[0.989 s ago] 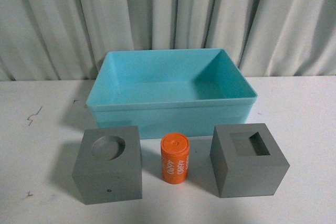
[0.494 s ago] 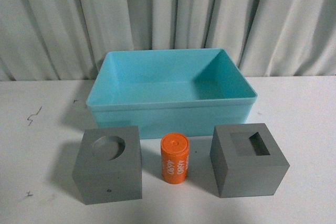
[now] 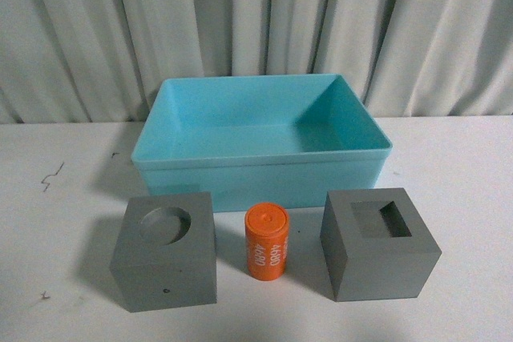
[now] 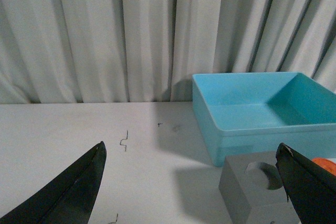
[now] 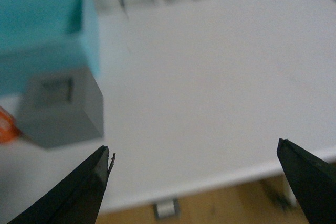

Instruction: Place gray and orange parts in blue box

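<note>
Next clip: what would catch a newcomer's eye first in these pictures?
The light blue rectangular plastic bin sits centre-back with no part in it. In front of it, a small orange cylinder with white digits stands upright between a matte gray cube with a round recess on the left and a matte gray cube with a rectangular recess on the right. The left gripper and right gripper are open, holding nothing.

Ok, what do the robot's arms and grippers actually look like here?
The left gripper shows two matte black fingers, broad at the base and tapering to pointed tips. The right gripper looks the same, with a slightly ragged edge at one tip. They appear only in the wrist views. No cables, markings or arm links are visible, and the front view shows no arm.
</note>
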Controlling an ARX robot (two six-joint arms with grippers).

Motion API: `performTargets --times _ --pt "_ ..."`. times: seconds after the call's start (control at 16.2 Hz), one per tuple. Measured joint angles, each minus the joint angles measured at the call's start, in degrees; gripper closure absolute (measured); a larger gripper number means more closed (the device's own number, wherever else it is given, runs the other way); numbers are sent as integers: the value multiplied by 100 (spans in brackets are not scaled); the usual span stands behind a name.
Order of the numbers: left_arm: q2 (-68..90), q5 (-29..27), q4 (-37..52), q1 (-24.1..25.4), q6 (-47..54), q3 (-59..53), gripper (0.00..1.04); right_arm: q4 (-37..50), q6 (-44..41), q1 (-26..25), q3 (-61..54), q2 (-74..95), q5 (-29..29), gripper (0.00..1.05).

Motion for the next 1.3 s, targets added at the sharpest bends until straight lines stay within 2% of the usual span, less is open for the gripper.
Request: performTargets --times 0.06,0.19,0.31,0.49,0.62,0.8,1.3 --pt "0 13 4 0 2 0 7 52 120 -354 522 1403 -33 6" --pt "0 7 -2 4 0 2 7 1279 -39 -866 1329 2977 -577 6" --pt "0 7 0 4 2 2 7 2098 -481 -540 2063 4500 -1235 6" --pt "0 7 0 4 0 2 7 2955 -708 96 2264 6526 -1561 6" --pt "0 9 -2 4 0 2 7 3348 -719 398 2699 7392 -1563 6" --pt "0 9 0 4 0 2 7 3499 -632 723 2909 8282 -1495 6" --pt "0 7 0 4 2 2 7 3637 -31 1067 3421 9621 -1244 6"
